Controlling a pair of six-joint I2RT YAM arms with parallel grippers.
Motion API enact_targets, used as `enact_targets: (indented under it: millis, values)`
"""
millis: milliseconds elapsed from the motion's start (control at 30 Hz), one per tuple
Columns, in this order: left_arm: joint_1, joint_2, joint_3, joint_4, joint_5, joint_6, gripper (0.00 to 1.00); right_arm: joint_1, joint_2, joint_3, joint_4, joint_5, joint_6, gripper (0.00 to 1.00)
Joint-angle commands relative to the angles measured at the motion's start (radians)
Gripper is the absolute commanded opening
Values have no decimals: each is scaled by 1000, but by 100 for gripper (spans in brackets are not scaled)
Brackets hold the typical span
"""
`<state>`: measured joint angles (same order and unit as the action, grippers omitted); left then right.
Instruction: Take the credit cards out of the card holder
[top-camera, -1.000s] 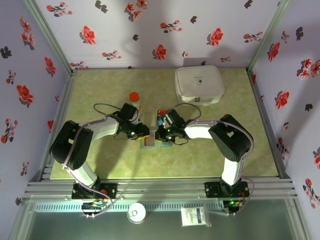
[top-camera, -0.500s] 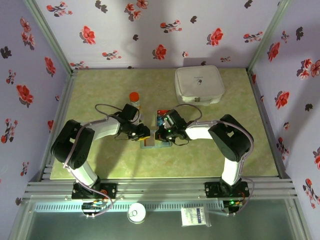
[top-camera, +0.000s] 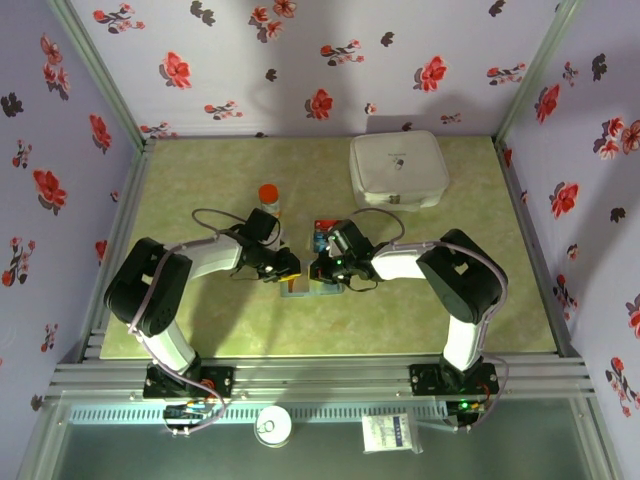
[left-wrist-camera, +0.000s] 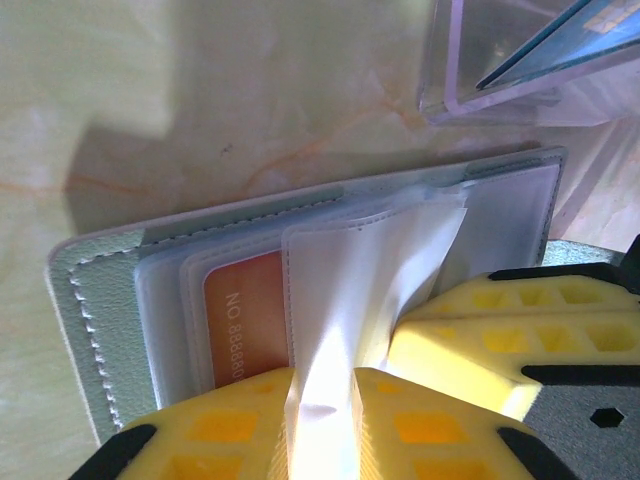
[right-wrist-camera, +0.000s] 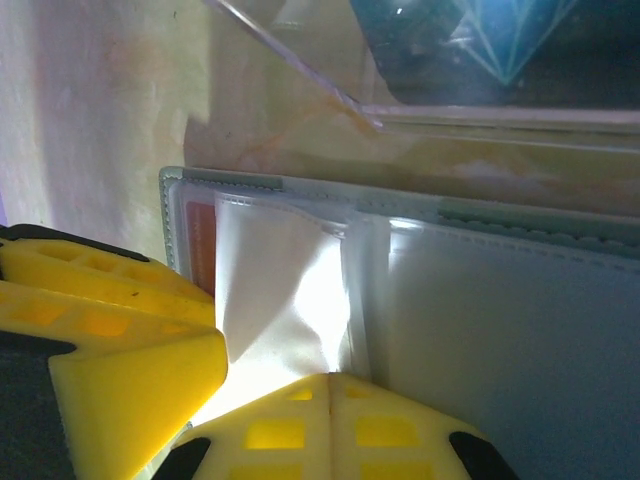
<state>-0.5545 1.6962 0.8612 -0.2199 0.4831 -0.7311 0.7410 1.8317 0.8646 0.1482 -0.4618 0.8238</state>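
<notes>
Centrally, card holder (left-wrist-camera: 110, 330) lay open on table (top-camera: 200, 190) between both grippers. Left gripper (left-wrist-camera: 322, 400) pinched its clear sleeve (left-wrist-camera: 370, 270); right gripper (right-wrist-camera: 330, 390) had its jaws closed on the holder too. Orange-red card (left-wrist-camera: 245, 320) sat pocketed near the stitched edge (left-wrist-camera: 82, 300); open tabletop lay past it.

This is a robot test cell of the kind found in a lab. The table (top-camera: 200, 175) has a green marbled top and is boxed in on the left, far and right sides by flat panels (top-camera: 300, 50) papered with a red-and-black flower print. Bare aluminium posts (top-camera: 98, 75) stand at the far corners. Slotted aluminium rails (top-camera: 320, 378) run along the near edge. Two robot arms are bolted to these rails, at the left base (top-camera: 190, 383) and the right base (top-camera: 455, 380). Loose cables (top-camera: 215, 212) run along the arms.
</notes>
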Motion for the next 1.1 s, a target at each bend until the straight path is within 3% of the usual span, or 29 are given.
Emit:
enact_targets:
  millis: [0, 267, 567, 1067]
  values:
    - [-7, 15, -4, -17, 3, -1, 21, -6, -18, 1, -155, 107, 0, 6]
    - [-7, -9, 1, -58, -47, 11, 24, -6, -4, 13, -225, 140, -30, 4]
    - [-8, -17, 8, -37, 1, -10, 31, -6, 6, 14, -218, 134, -32, 4]
    - [-50, -33, 56, -35, 24, -34, 24, -6, -70, 16, -180, 110, -20, 11]
